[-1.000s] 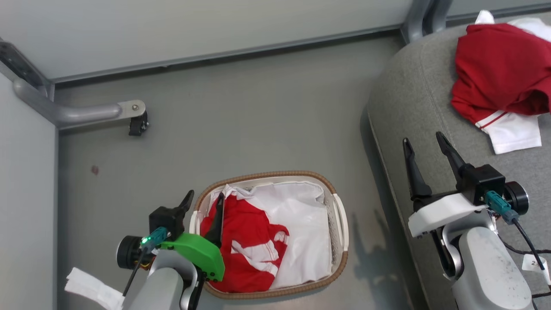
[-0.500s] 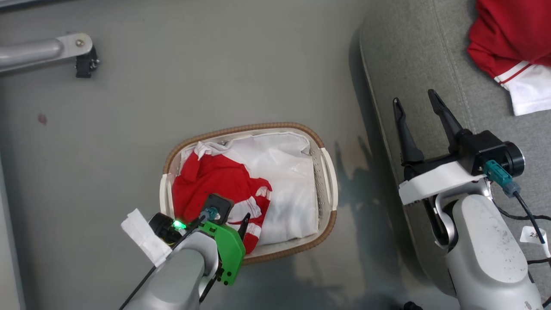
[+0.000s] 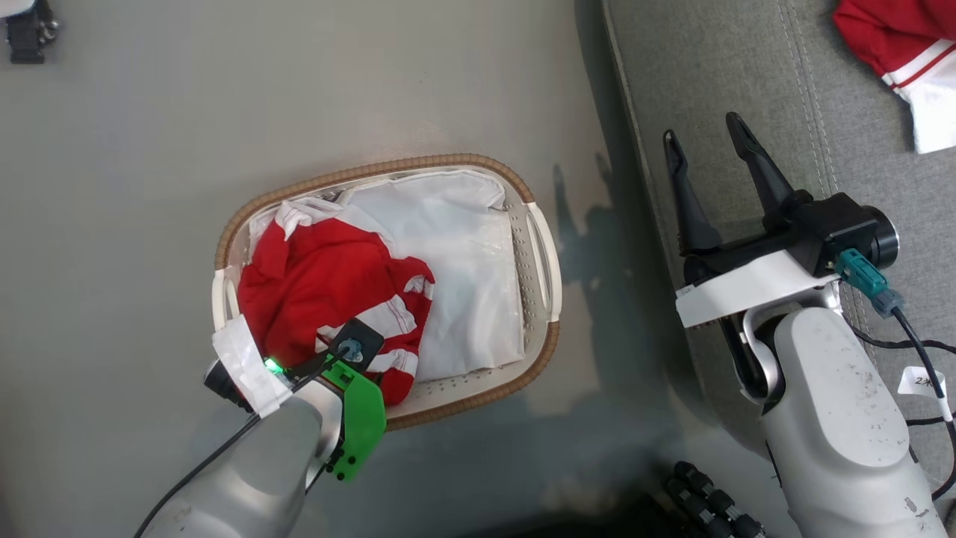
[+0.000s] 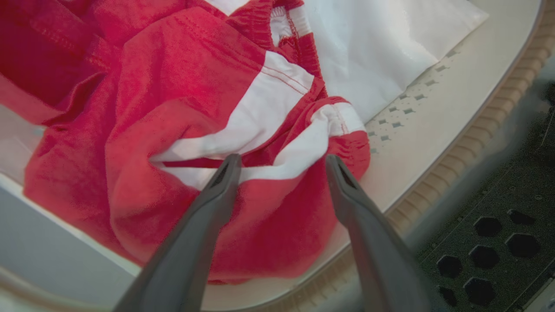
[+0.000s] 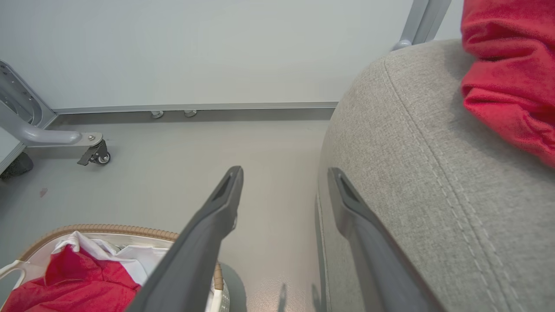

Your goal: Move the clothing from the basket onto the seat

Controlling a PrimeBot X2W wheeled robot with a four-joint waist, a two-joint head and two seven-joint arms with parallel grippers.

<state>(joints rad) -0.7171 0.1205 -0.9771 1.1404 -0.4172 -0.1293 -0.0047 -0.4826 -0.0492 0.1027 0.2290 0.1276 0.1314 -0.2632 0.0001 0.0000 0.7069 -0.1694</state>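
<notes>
Looking down from the head: finds the basket (image 3: 388, 163) on the smooth grey floor (image 3: 299, 90), near the seat (image 3: 747, 75) and apart from it; holds a crumpled heap of the clothing (image 3: 321, 276) in its left half, bright red with white panels and striped trim, lying over a glossy white liner sheet (image 3: 463, 254) spread across the right half; shows the left gripper (image 4: 282, 158) set over the near end of the basket, wrist and green cover above the red heap; from the left wrist, catches both dark fingers (image 4: 208, 208) spread wide, released and grasping nothing, tips straddling a white band of the garment; cannot tell whether those tips touch the cloth; puts the perforated basket wall and brown woven rim just to the right of that band. Places the right gripper (image 3: 702, 131) by the rounded front edge of the seat, well clear of the basket, fingers likewise splayed and empty; from the right wrist, looks along those fingers toward a pale wall (image 5: 173, 43) and a castor (image 5: 99, 156) on a metal leg; sets a second garment (image 3: 896, 45), red with a white cuff, on the seat cushion at the upper right of the head view, well apart from the basket.
</notes>
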